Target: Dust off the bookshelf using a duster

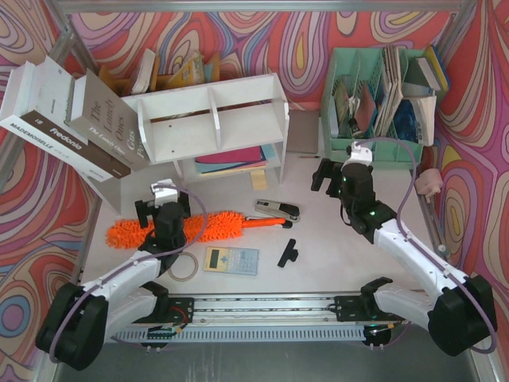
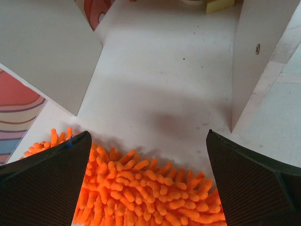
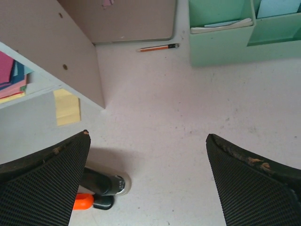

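Top external, we see the duster lying crosswise under our spread left fingers; right fingers, also apart, sit farther.

A robotics test cell is indicated. A white tabletop is enclosed by swirl-patterned red panels on silver aluminium framing, with arms bolted to a grey rail.

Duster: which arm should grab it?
Left. The left gripper hangs open right above the duster. The right gripper, also open, is over the table beyond the handle end, so it would likely need a longer move.
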Tool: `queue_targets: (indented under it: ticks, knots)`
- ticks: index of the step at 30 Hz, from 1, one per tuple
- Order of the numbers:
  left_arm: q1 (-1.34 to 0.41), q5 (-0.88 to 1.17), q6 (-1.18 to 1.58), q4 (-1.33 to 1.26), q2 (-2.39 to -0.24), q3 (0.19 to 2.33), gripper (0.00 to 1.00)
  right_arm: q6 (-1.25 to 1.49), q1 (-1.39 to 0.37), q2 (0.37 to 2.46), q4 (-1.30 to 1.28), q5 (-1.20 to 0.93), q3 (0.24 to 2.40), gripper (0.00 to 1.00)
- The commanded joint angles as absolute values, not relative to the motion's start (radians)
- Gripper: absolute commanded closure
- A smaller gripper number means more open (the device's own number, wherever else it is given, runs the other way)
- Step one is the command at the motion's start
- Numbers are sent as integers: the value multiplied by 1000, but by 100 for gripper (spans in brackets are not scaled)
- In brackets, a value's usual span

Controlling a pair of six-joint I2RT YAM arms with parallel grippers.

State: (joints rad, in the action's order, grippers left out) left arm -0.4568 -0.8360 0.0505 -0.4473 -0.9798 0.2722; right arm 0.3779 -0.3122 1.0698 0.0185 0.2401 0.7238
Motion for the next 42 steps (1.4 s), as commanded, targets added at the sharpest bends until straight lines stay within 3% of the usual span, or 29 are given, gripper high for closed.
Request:
queue_targets:
  ticks: [1,8,12,24,33,42]
  knots:
    - [-419,-757,-32,-738,-1047,208,1,310,-300,1066,175,297,681,1]
    - [-322,-623,-33,-1041,-1204,123,2,259,-279,1124,283,314,631,1]
    - [-263,-515,0,-1042,-1239,141,1,258,-254,1134,360,294,581,1]
    - [-181,-452,-16,-1104,-1313,160,1,238,-196,1212,505,291,518,1]
    - [-115,-364,0,-1411,-1601,151,1,184,-153,1298,713,325,432,1]
    - [-66,-322,56,-1224,-1533,201,2,147,-78,1420,871,270,419,1]
